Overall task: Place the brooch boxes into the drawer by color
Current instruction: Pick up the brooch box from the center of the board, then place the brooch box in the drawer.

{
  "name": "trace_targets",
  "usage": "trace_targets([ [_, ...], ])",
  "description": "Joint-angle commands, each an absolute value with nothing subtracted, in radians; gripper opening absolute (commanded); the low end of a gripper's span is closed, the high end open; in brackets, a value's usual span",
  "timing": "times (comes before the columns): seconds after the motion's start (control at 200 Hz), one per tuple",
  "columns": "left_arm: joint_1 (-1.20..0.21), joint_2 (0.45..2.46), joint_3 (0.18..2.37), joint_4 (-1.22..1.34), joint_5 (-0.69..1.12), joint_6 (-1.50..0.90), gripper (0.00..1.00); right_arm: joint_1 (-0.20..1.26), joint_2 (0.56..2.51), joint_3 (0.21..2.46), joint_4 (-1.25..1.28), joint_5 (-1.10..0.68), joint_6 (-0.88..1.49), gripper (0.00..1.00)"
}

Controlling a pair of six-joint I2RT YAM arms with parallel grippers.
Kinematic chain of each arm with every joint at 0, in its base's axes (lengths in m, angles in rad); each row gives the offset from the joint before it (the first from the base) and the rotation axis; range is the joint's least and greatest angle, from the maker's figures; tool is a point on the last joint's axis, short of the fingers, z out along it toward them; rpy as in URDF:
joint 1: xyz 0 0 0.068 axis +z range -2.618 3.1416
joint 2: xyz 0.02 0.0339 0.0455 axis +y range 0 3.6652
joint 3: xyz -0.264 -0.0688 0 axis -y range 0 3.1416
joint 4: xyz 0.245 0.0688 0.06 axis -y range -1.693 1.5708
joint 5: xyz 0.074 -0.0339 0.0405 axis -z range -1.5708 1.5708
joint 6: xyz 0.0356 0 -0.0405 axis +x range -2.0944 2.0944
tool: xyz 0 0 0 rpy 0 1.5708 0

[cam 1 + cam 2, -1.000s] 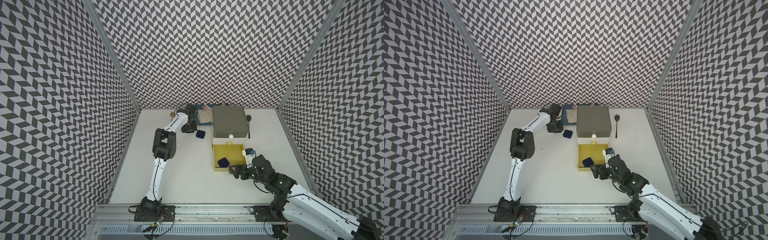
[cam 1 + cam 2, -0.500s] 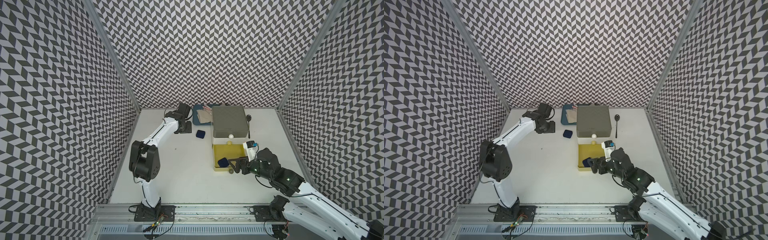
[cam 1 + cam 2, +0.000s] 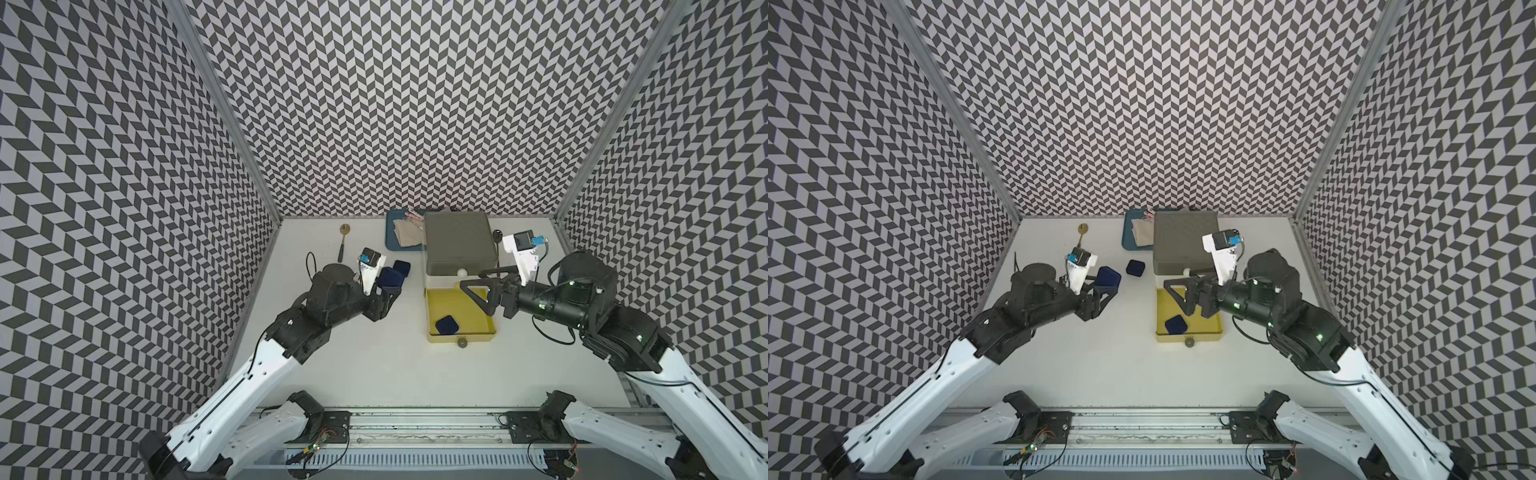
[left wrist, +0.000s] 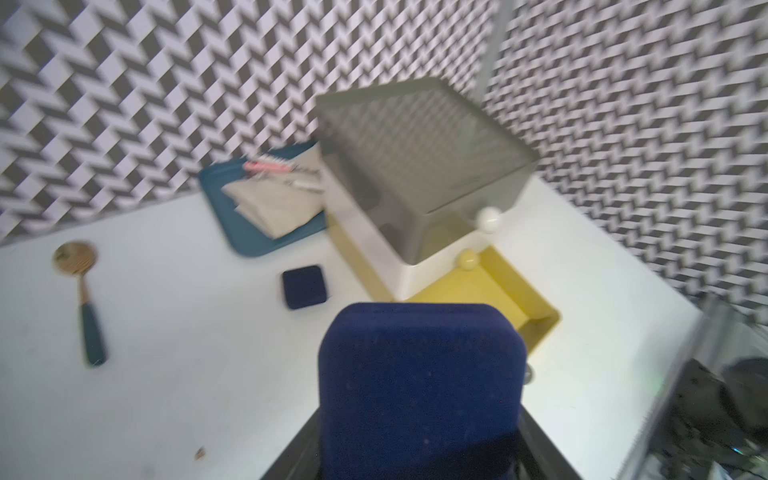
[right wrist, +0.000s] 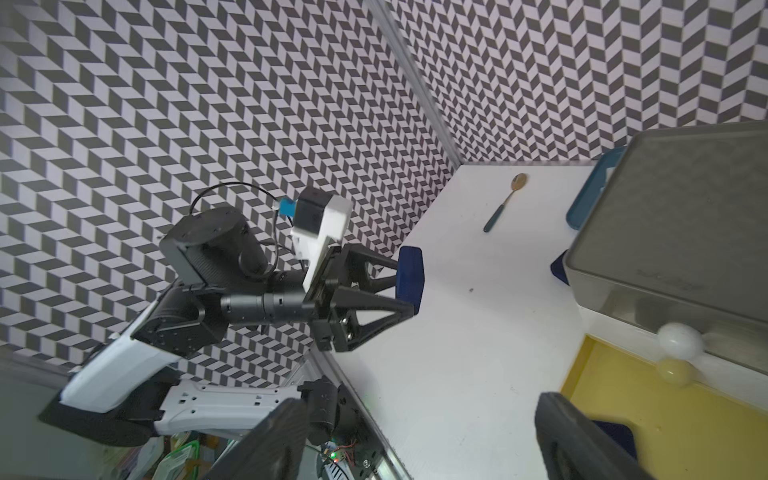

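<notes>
My left gripper is shut on a navy brooch box, held above the table left of the drawer chest. The held box fills the lower part of the left wrist view, and in the right wrist view this box shows edge-on between the fingers. A second navy box lies on the table just behind it. A third lies in the open yellow bottom drawer. My right gripper hangs open and empty over the drawer's back end, near the chest front.
A blue tray with a folded cloth and pens stands left of the chest at the back wall. A gold spoon with a teal handle lies at the back left. A black spoon lies right of the chest. Patterned walls close three sides.
The left gripper has come away from the tray toward the front, carrying the navy box. The right gripper has moved from the drawer's front end back toward the chest.
</notes>
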State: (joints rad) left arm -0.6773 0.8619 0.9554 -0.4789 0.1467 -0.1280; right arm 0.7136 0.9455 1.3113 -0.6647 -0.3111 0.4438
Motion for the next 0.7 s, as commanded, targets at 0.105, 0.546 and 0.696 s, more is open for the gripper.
trace_targets([
  [0.105,-0.812,0.784,0.941,-0.45,0.099,-0.133,0.36,0.722,1.027,1.331,-0.685,-0.513,0.439,0.88],
  [0.546,-1.022,0.871,0.908,-0.435,-0.105,-0.082,0.32,0.808,1.211,1.374,-0.686,-0.364,0.427,0.77],
  [0.696,-1.059,0.889,0.906,-0.456,-0.137,-0.095,0.32,0.808,1.211,1.322,-0.628,-0.387,0.442,0.75],
])
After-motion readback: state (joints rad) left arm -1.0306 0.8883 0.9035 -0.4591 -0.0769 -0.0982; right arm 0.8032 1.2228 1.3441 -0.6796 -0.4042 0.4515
